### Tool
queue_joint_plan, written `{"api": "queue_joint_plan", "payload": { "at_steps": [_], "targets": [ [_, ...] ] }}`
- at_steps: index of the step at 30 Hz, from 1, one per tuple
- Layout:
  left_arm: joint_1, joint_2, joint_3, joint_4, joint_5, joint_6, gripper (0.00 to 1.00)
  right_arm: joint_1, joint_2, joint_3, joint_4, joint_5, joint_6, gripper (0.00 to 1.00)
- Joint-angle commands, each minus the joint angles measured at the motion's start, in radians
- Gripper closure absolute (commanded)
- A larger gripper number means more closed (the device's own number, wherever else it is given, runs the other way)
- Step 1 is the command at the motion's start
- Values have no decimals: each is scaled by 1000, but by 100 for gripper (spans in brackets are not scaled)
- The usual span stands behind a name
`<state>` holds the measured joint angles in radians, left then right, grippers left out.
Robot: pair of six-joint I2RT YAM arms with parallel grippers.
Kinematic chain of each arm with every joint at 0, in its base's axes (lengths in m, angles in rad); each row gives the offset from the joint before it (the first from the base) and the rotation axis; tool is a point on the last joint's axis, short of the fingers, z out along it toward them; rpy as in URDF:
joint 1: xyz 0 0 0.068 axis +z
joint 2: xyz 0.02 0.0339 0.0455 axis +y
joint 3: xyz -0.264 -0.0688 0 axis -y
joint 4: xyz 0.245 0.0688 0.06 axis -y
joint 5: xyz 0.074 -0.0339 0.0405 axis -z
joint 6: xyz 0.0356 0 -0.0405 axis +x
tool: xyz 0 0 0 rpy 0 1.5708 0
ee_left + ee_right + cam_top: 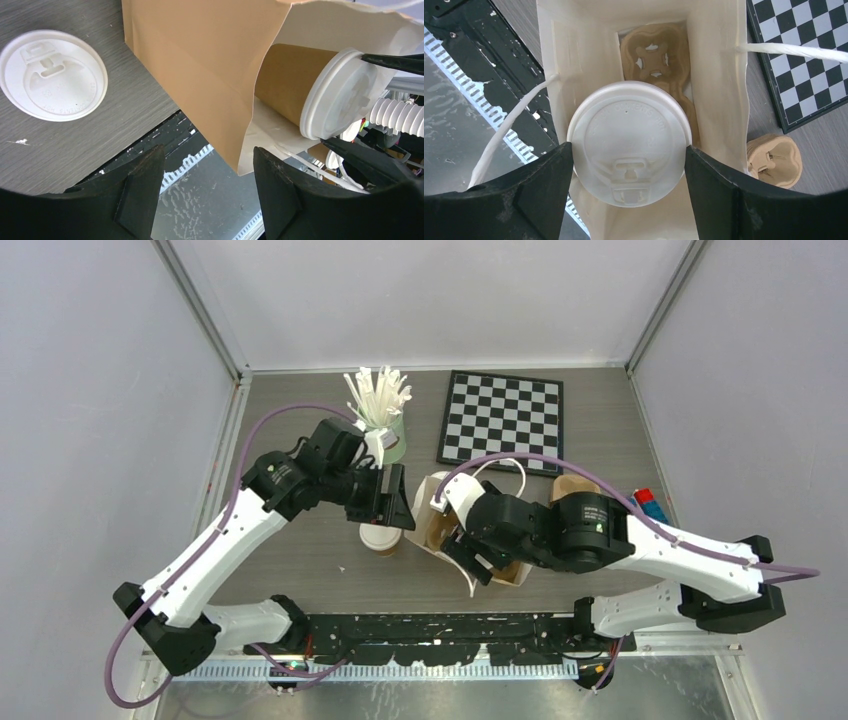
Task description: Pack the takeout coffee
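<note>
With right gripper (629,150) clamped on cup (626,120) in bag (719,75) mouth, lower plumb into tray (651,50) socket, clear of bag walls. Draw left gripper (207,165), jaws apart, off bag edge.

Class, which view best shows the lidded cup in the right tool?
Right wrist: the lidded cup faces the lens, its whole lid gripped in the right tool. Left wrist shows its side and lid rim; in the top view the right arm hides it.
</note>
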<state>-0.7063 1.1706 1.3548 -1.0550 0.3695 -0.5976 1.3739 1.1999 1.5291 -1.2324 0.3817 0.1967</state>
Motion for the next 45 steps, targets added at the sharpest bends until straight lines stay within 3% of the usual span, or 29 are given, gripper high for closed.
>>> {"api": "queue_joint_plan", "payload": {
  "at_steps": [1, 7, 10, 16, 18, 22, 26, 31, 41, 43, 45],
  "targets": [
    [5, 6, 12, 4, 48, 1, 33, 25, 18, 0, 36, 46, 34, 22],
    [5, 6, 38, 2, 46, 43, 30, 80, 55, 2, 36, 65, 51, 22],
    [5, 33, 55, -13, 18, 59, 34, 93, 62, -4, 47, 63, 54, 22],
    [5, 74, 87, -18, 15, 96, 52, 112, 61, -29, 57, 101, 58, 23],
    [5, 57, 68, 6, 30, 104, 63, 114, 53, -48, 68, 118, 58, 23],
    [5, -27, -47, 144, 68, 104, 89, 113, 61, -84, 78, 180, 21, 22],
    [5, -123, -161, 321, 79, 106, 100, 113, 89, -45, 96, 221, -40, 22],
    [5, -168, -205, 400, 79, 124, 100, 113, 130, 14, 88, 256, -70, 21],
    [5, -250, -319, 599, 68, 237, 100, 93, 119, -128, 235, 263, -134, 21],
    [5, -262, -316, 573, 40, 243, 100, 92, 111, -161, 235, 246, -121, 22],
    [5, -258, -302, 523, 32, 246, 92, 93, 104, -185, 227, 246, -106, 22]
  ]
}}
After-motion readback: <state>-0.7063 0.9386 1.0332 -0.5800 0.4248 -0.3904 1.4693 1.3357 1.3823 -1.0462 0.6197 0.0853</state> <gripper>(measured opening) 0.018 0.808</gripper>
